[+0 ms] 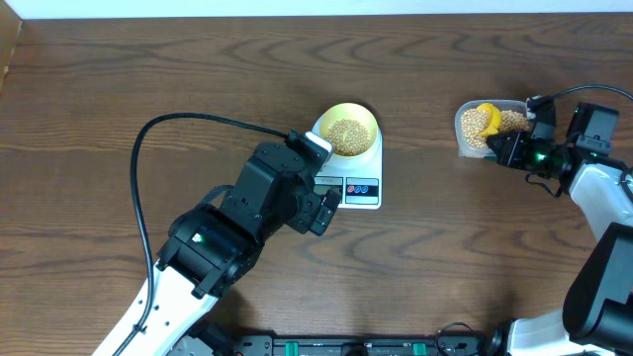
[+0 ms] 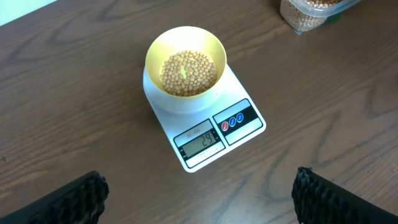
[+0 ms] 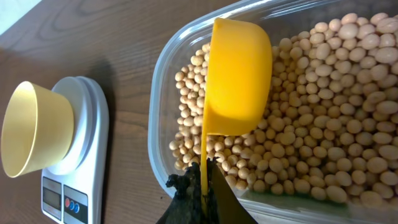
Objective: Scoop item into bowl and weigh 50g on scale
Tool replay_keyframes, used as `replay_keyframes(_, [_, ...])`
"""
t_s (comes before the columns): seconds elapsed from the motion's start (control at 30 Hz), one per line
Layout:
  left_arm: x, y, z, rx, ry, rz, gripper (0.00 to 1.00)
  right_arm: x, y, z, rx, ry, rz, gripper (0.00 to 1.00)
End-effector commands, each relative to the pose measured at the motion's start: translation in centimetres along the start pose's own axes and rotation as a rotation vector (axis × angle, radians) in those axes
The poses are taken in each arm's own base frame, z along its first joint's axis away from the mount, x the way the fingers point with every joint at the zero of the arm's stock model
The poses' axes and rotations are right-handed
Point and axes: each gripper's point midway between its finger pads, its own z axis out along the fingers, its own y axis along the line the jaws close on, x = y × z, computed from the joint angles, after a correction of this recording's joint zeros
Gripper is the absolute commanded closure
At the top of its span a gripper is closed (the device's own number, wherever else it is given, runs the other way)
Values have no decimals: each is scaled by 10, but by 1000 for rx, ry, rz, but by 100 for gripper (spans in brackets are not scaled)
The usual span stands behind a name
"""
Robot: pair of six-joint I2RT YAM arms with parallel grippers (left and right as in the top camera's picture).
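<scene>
Sitting on the white scale (image 1: 361, 188), the pale-yellow bowl (image 1: 348, 130) is holding soybeans (image 2: 188, 73). At three o'clock, the right gripper (image 3: 202, 186) is clenching the handle of the yellow scoop (image 3: 239, 74) inside the bean-filled clear tub (image 1: 463, 136). The left gripper (image 2: 202, 199) is hovering released at seven o'clock.

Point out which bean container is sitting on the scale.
The small pale-yellow bowl, resting on the white scale; the clear plastic tub stands directly on the table, apart.

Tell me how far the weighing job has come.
Done: bowl on scale, beans in it; display seems to read 29. In hand: right hand holds the scoop at the tub. Left: add beans up to 50.
</scene>
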Motion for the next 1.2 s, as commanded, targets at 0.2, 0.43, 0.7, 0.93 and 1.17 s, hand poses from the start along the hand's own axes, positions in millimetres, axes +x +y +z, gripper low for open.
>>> replay_keyframes(0.2, [1,0,1,6,8,14,3,0,-4,-4,-24,-9,24,99])
replay_keyframes(0.43, [1,0,1,6,8,14,3,-3,-5,-10,-64,-27,42,99])
replay_keyframes(0.7, [1,0,1,6,8,14,3,-6,11,-16,-177,-40,48,99])
replay_keyframes(0.93, [1,0,1,6,8,14,3,-7,19,-18,-228,-41,46,99])
replay_keyframes(1.17, [1,0,1,6,8,14,3,-13,28,-21,-284,-65,24,99])
